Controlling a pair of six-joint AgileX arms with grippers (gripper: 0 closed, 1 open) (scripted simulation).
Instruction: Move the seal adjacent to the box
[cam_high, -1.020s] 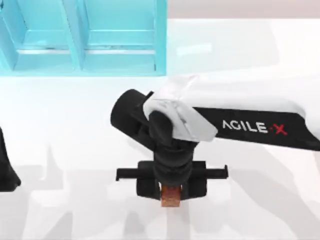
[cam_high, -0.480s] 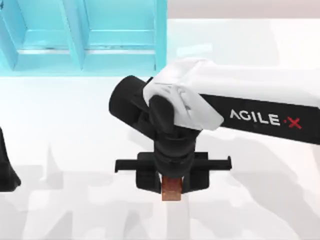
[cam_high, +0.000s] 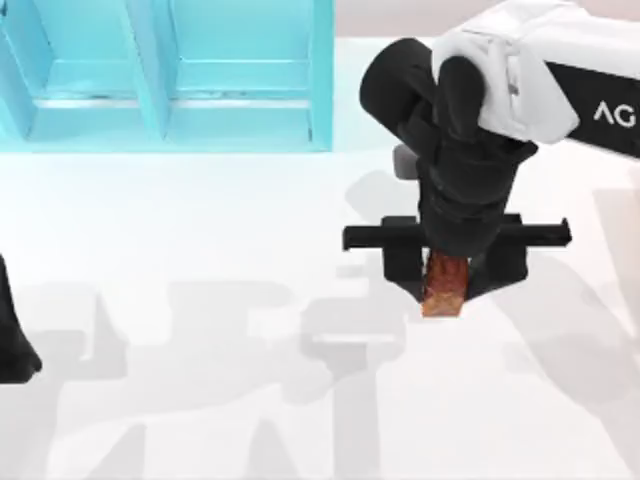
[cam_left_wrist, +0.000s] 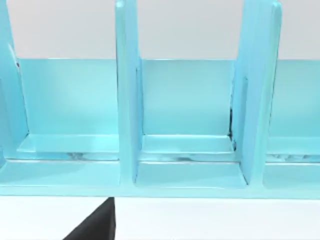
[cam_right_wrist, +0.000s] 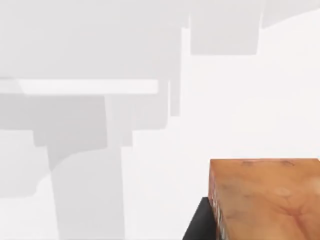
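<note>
My right gripper is shut on the seal, a small reddish-brown block with orange patterning, and holds it above the white table right of centre. The seal's end pokes out below the black fingers. In the right wrist view the seal sits close up beside one black finger, with the table well below it. The box is a cyan open container with upright dividers at the back left, some way from the seal. The left wrist view faces the box and its compartments.
My left arm is parked at the table's left edge. The white tabletop stretches between the box and the front edge, crossed by grey arm shadows.
My right gripper has risen and swung right and toward the back with the seal, away from the front centre where it stood before. The left arm has stayed put.
</note>
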